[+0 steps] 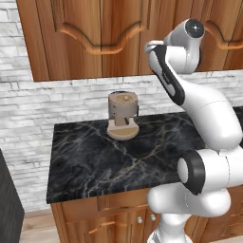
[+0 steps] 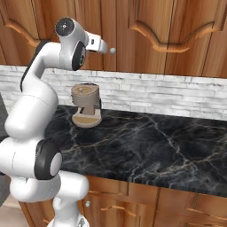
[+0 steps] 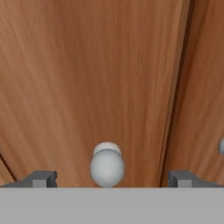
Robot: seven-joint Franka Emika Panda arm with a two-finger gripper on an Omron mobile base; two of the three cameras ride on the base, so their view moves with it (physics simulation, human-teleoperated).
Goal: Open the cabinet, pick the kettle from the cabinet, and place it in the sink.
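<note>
Reddish-brown cabinet [image 1: 118,33] doors shut; I am lining up on a knob, first step of the task.

From the left base view, my arm reaches up toward the closed doors above the black marble counter [image 1: 95,161], where a tan coffee machine [image 1: 123,115] stands well below my hand, leaving open air around it. From the right base view, my gripper [image 2: 103,47] sits just short of a small silver knob [image 2: 112,51] beside the door seam. In the hand view, that knob [image 3: 107,166] lies centred between my two fingertips [image 3: 41,178], spread fully wide and holding nothing. I judge the next move calls for easing forward, closing on the knob, then pulling in an arc. The kettle is presumably behind the doors; I cannot tell.
</note>
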